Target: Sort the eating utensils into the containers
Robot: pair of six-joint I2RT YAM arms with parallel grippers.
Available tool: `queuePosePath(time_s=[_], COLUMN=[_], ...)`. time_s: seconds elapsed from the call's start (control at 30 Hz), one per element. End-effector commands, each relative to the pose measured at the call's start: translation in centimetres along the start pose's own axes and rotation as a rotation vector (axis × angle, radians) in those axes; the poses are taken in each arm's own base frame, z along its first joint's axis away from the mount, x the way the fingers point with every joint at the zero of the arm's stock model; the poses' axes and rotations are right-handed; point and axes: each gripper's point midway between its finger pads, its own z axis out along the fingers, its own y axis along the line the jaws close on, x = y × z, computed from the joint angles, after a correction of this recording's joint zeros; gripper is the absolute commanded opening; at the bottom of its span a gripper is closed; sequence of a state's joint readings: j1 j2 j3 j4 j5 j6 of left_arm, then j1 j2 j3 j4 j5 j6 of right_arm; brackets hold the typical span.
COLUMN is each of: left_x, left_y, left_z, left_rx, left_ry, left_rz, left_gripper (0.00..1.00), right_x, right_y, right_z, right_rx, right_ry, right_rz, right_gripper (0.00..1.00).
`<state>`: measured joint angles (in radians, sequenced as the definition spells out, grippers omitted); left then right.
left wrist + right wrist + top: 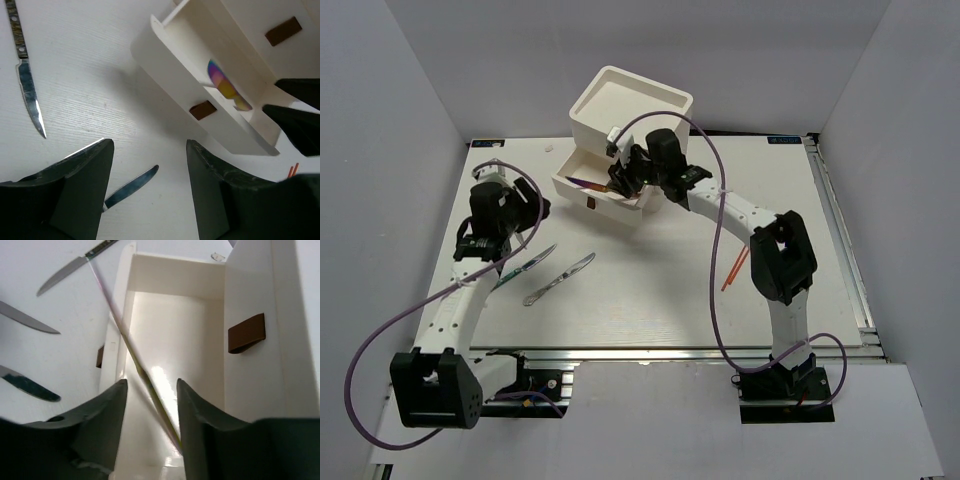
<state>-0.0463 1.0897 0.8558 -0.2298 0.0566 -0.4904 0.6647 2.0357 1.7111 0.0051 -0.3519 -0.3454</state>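
Note:
The white two-drawer unit stands at the back; its lowest drawer is pulled out, with a dark red pull. My right gripper hangs over this drawer, open. In the right wrist view its jaws stand apart around a slim iridescent utensil that leans across the drawer, its lower end by the right finger. My left gripper is open and empty above the table. In its wrist view a knife blade lies below the jaws. The iridescent utensil shows in the drawer.
Two knives lie on the table left of centre. Another knife lies further left in the left wrist view. Two orange chopsticks lie by the right arm. A closed drawer's pull sits above the open one.

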Motion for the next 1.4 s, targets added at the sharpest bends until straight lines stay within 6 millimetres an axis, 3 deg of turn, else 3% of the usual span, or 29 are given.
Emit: queuePosePath(time_s=[0.0, 0.03, 0.07, 0.1, 0.17, 0.23, 0.27, 0.3, 0.33, 0.4, 0.43, 0.47, 0.5, 0.53, 0.57, 0.63, 0.7, 0.77, 0.83, 0.87, 1.03, 1.37], left_x=[-1.7, -1.8, -1.5, -1.8, -1.8, -2.3, -1.0, -1.0, -1.3, -0.1, -1.1, -0.1, -0.1, -1.4, -0.5, -2.0, -1.7, -3.3, -3.0, -3.9, -2.8, 0.8], left_y=[0.3, 1.7, 1.9, 2.7, 4.1, 4.7, 6.0, 7.1, 7.5, 9.2, 9.3, 10.3, 11.0, 11.1, 12.2, 13.0, 15.0, 15.4, 16.6, 16.7, 18.3, 18.2], left_z=[0.3, 1.0, 1.2, 1.5, 2.5, 3.3, 4.4, 4.9, 5.4, 7.4, 8.2, 9.5, 10.1, 10.8, 12.0, 13.1, 14.4, 15.5, 16.5, 16.9, 18.2, 21.0], left_rx=[-0.011, -0.043, -0.035, -0.046, -0.077, -0.101, -0.141, -0.171, -0.186, -0.232, -0.236, -0.264, -0.293, -0.301, -0.334, -0.382, -0.461, -0.476, -0.513, -0.516, -0.552, -0.494], left_ry=[0.004, 0.019, 0.051, 0.058, 0.09, 0.103, 0.163, 0.179, 0.19, 0.245, 0.238, 0.273, 0.275, 0.258, 0.286, 0.26, 0.261, 0.229, 0.235, 0.219, 0.253, 0.355], left_rz=[-0.039, -0.064, -0.088, -0.111, -0.153, -0.182, -0.206, -0.228, -0.238, -0.249, -0.231, -0.231, -0.224, -0.208, -0.208, -0.187, -0.172, -0.148, -0.116, -0.096, -0.047, 0.011], left_gripper=[0.7, 0.64, 0.61, 0.57, 0.46, 0.4, 0.39, 0.39, 0.42, 0.56, 0.6, 0.65, 0.66, 0.67, 0.68, 0.68, 0.68, 0.68, 0.68, 0.68, 0.67, 0.58], right_x=[-6.7, -7.5, -9.0, -10.2, -11.9, -12.8, -13.0, -13.4, -13.0, -12.7, -11.9, -11.8, -10.9, -10.2, -10.2, -8.6, -7.5, -6.9, -5.9, -5.6, -4.6, -3.5], right_y=[-0.8, -0.5, -1.0, 0.6, 1.0, 1.1, 0.6, 0.5, -0.1, -0.6, -1.4, -1.7, -1.9, -2.9, -3.1, -4.1, -4.9, -5.3, -6.0, -6.3, -7.7, -9.7], right_z=[-2.0, -2.4, -3.4, -4.4, -6.2, -7.3, -7.9, -8.6, -9.1, -10.0, -10.4, -11.1, -11.2, -11.8, -12.5, -13.2, -14.0, -14.6, -15.0, -15.2, -15.8, -16.3], right_rx=[-0.027, -0.057, -0.086, -0.201, -0.28, -0.303, -0.303, -0.308, -0.298, -0.295, -0.283, -0.274, -0.271, -0.251, -0.243, -0.223, -0.204, -0.196, -0.182, -0.176, -0.15, -0.123], right_ry=[-0.153, -0.166, -0.195, -0.237, -0.286, -0.299, -0.305, -0.312, -0.302, -0.293, -0.273, -0.272, -0.256, -0.248, -0.248, -0.228, -0.211, -0.202, -0.189, -0.186, -0.177, -0.177], right_rz=[-0.042, -0.038, -0.049, -0.066, -0.086, -0.096, -0.099, -0.103, -0.094, -0.09, -0.077, -0.077, -0.06, -0.049, -0.047, -0.022, -0.002, 0.009, 0.029, 0.033, 0.057, 0.094], right_gripper=[0.53, 0.57, 0.61, 0.64, 0.66, 0.67, 0.67, 0.68, 0.68, 0.69, 0.7, 0.72, 0.73, 0.75, 0.75, 0.76, 0.77, 0.78, 0.78, 0.79, 0.8, 0.8])
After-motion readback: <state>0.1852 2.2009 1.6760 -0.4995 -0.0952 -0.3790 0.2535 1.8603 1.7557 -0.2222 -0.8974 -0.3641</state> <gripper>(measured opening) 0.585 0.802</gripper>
